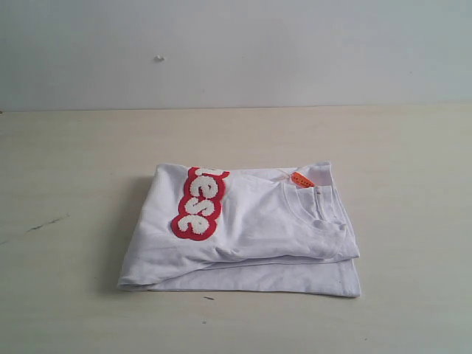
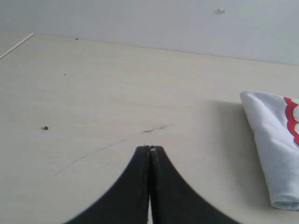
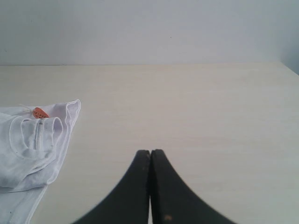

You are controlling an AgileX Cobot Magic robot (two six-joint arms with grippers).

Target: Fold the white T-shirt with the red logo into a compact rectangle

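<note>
The white T-shirt (image 1: 251,232) lies folded into a rough rectangle at the middle of the pale table. Part of its red logo (image 1: 199,204) shows on top near the folded left side, and the orange neck tag (image 1: 302,179) sits by the ribbed collar on the right. Neither arm appears in the exterior view. In the left wrist view my left gripper (image 2: 150,148) is shut and empty above bare table, with the white T-shirt's folded edge (image 2: 271,135) off to one side. My right gripper (image 3: 150,151) is shut and empty too, apart from the collar side of the white T-shirt (image 3: 32,140).
The wooden table (image 1: 81,184) runs back to a plain white wall (image 1: 236,51). A thin dark scratch (image 2: 156,128) marks the tabletop ahead of the left gripper, and a tiny reddish speck (image 2: 46,128) lies farther off.
</note>
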